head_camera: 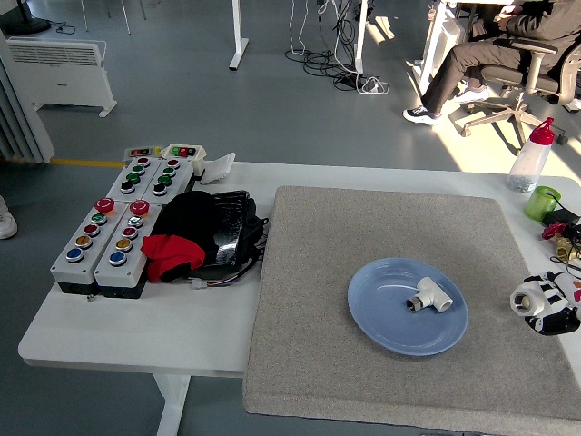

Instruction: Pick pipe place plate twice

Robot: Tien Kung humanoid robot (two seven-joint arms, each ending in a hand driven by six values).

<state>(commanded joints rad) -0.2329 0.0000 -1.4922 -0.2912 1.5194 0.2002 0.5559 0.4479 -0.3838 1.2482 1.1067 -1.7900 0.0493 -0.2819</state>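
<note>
A blue plate [381, 331] lies on the grey mat [318, 272], right of its middle. One white T-shaped pipe fitting [429, 295] lies inside the plate, on its right part. A second white pipe fitting [524, 298] is at the mat's right edge, to the right of the plate and apart from it. My right hand [549, 307] comes in from the right edge with its fingers wrapped around that fitting. The fitting's round opening faces left. My left hand is out of view.
Four grey button boxes [104, 238] and a black bundle with a red cloth [200, 234] sit on the table's left part. A spray bottle [529, 159] and a green cup [542, 202] stand at the far right. A person [490, 45] sits far behind.
</note>
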